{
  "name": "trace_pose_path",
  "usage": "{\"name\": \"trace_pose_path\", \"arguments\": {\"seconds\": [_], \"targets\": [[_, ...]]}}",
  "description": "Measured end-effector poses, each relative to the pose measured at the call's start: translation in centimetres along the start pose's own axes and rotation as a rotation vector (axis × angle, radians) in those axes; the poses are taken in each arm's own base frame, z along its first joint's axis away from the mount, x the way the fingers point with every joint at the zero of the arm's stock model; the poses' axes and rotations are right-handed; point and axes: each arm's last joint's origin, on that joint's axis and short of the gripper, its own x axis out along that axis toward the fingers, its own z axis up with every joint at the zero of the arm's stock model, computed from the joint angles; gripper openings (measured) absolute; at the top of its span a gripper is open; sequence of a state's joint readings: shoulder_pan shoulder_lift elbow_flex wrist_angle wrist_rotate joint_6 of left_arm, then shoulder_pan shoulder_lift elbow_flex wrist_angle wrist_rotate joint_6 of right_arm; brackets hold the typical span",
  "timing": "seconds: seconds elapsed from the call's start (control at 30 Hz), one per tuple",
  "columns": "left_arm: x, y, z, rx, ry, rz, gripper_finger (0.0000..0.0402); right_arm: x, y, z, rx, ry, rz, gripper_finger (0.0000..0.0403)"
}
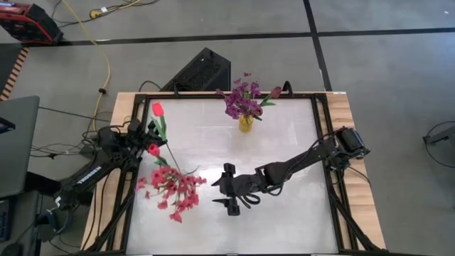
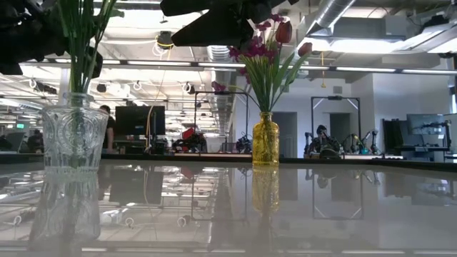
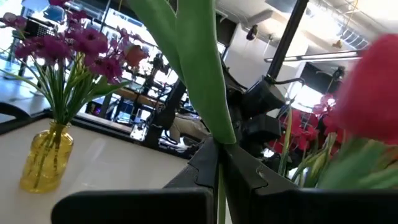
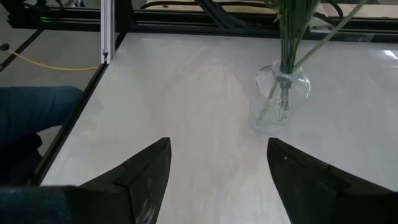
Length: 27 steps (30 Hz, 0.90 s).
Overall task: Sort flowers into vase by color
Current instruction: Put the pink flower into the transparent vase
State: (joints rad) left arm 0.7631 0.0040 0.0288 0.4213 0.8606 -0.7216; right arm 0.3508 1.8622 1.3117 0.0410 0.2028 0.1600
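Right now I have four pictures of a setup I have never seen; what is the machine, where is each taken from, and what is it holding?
Two dark robot arms work at a white table. One picture looks down from above, one looks level across the table, and one comes from each wrist. A yellow glass vase of purple flowers stands at the far edge; a clear glass vase of pink-red flowers stands nearer. The left gripper is shut on a red tulip's green stem. The right gripper hangs open and empty.

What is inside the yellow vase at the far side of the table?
The yellow vase holds green stems topped by purple clusters and a dark maroon tulip. The glass is tinted, so the stem ends inside show only faintly, and whether it holds water cannot be told.
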Motion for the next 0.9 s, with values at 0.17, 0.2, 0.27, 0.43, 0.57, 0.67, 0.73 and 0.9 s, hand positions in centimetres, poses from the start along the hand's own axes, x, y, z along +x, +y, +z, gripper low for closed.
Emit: {"name": "trace_pose_path", "arguments": {"seconds": [0.17,0.2,0.27,0.43,0.57,0.67,0.73,0.9], "targets": [[0.0,-0.2,0.2,0.01,-0.001,-0.004,0.0,0.3,0.0,0.2,0.024,-0.034,0.001,0.0292],[0.1,-0.3,0.4,0.017,-0.001,-0.012,0.0,0.5,-0.1,0.2,0.025,-0.05,0.001,0.0292],[0.1,-0.7,0.9,0.032,0.0,-0.03,0.0,1.3,0.0,0.0,0.009,-0.09,0.003,0.0292],[0.3,-1.5,1.9,0.039,0.034,-0.047,0.0,3.9,0.0,-1.1,-0.048,-0.189,-0.001,0.0292],[0.3,-1.4,1.9,0.024,0.033,-0.032,0.0,5.9,-0.1,-2.5,-0.055,-0.228,0.001,0.0292],[0.3,-1.5,2.1,0.024,0.011,-0.034,0.0,7.5,-0.1,-4.0,-0.058,-0.245,0.003,0.0292],[0.3,-1.5,2.2,0.003,0.005,-0.028,0.0,8.7,-0.3,-4.4,-0.05,-0.27,0.003,0.0292],[0.3,-1.5,2.2,-0.041,-0.003,-0.013,0.0,12.5,-1.2,-5.1,-0.053,-0.271,-0.011,0.0291]]}}
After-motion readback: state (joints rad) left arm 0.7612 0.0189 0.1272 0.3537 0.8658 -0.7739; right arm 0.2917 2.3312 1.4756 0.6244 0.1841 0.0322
